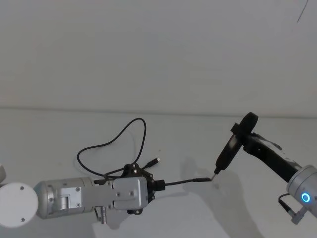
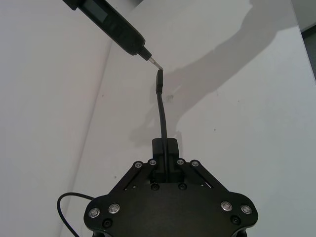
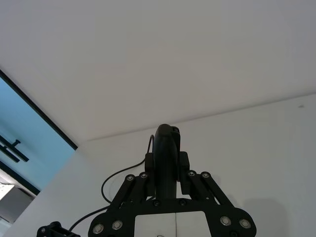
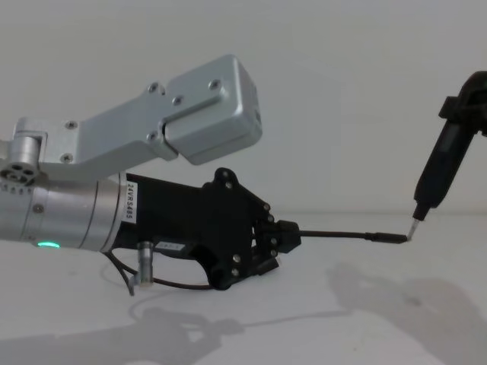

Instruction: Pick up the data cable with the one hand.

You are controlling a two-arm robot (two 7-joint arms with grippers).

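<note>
Left gripper [image 4: 285,237], centre frame, clamps the data cable [image 4: 335,235]; the plug end juts right, meeting the slim tool [image 4: 437,179] tip. Right gripper [image 3: 168,173] grips that tool. Wrist label reads "24VRS485".

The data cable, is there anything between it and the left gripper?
No. The left gripper is already shut on the data cable, lifted clear of the table. The right gripper's slim tool touches the plug tip.

A plain matte white table [image 1: 198,213] spreads below a bare pale wall [image 1: 148,49]. At four o'clock in the head view, a slim black pen-shaped tool [image 1: 229,153] with a thin metal tip tilts tip-down, pointing toward seven o'clock. A short thin dark streak [image 1: 302,11] marks the wall at two o'clock.
</note>
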